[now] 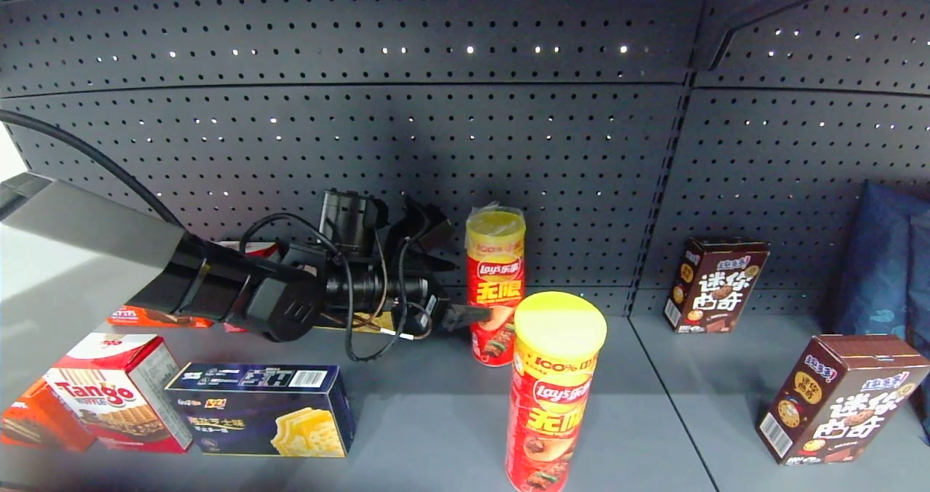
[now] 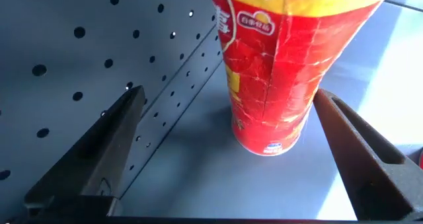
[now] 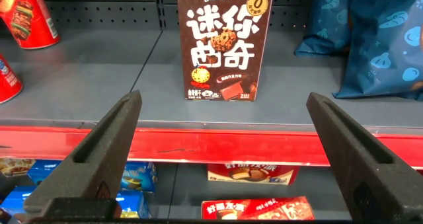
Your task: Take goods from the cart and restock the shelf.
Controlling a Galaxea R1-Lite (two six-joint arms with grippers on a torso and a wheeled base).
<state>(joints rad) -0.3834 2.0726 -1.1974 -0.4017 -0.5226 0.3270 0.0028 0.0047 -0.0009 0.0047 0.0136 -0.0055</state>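
red chip can point(image 1: 495, 288) with a yellow lid, upright at the rear of the grey shelf point(image 1: 436, 412) — a second, matching can point(image 1: 554, 390) stands upright nearer the front.

In the head view, the bottom edge is cutting off the base of the front chip can point(image 1: 556, 390) at lower centre. The left arm point(image 1: 218, 288) is covering most of the red packets point(image 1: 156, 319) at middle left, and the blue bags point(image 1: 890, 259) are running off the right edge. In the left wrist view, the frame edge is cropping the rear chip can point(image 2: 277, 72) partway up. In the right wrist view, the cookie box point(image 3: 221, 45) is losing its top, and the red shelf rail point(image 3: 218, 148) is hiding part of the goods point(image 3: 241, 174) beneath.
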